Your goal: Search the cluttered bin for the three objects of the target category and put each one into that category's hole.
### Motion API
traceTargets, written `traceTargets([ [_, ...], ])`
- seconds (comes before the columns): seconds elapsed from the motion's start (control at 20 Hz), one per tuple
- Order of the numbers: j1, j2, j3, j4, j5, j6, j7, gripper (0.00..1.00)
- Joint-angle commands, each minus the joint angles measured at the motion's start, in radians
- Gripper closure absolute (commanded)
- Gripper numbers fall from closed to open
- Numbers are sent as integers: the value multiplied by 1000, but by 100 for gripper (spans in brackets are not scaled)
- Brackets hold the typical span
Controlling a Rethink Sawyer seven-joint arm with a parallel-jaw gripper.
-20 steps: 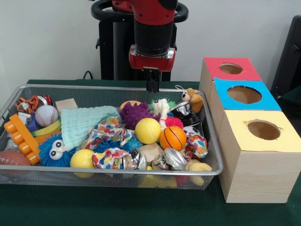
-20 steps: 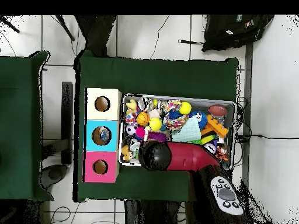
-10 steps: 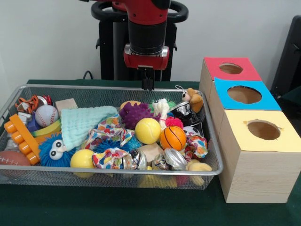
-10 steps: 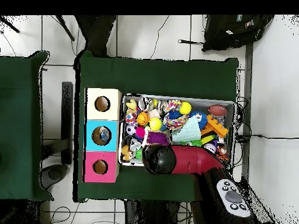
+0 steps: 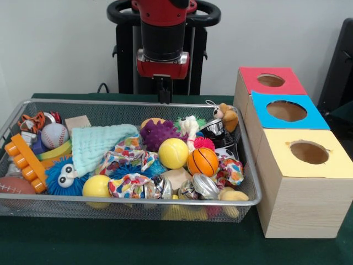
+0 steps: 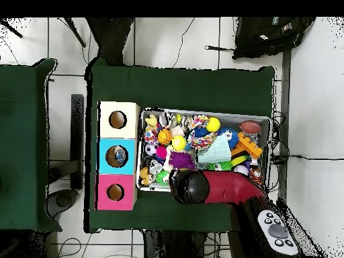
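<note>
The wire bin (image 5: 251, 165) is packed with toys. Among them are a yellow ball (image 5: 173, 153), a small basketball (image 5: 202, 162), a baseball (image 5: 54, 135), a second yellow ball (image 5: 96, 186), a purple spiky toy (image 5: 159, 133) and a mint cloth (image 5: 98, 144). My gripper (image 5: 164, 95) hangs above the bin's far rim, behind the purple toy, shut and holding nothing. Right of the bin stand the boxes with the red hole (image 5: 271, 80), blue hole (image 5: 286, 111) and yellow hole (image 5: 309, 152). In the overhead view the arm's wrist (image 6: 190, 186) hides the gripper.
An orange block toy (image 5: 25, 159), a blue googly-eyed toy (image 5: 65, 175) and a brown football (image 5: 14, 186) fill the bin's left end. A teddy (image 5: 227, 116) lies at the far right corner. The three boxes (image 6: 118, 156) line one short side of the bin (image 6: 205, 112).
The arm has drifted left in the front view, staying above the bin's far rim. The toys have not moved.
</note>
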Motion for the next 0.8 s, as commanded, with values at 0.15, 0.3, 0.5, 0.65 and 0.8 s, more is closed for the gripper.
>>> traceTargets([
  [0.15,-38,22,101,-14,-80,-44,-72,100],
  [0.3,-40,36,102,-24,-92,-51,-65,100],
  [0.5,-37,47,99,-40,-107,-46,-61,100],
  [0.65,-25,35,83,-49,-111,-22,-45,100],
  [0.8,-34,42,93,-61,-118,-9,-62,100],
])
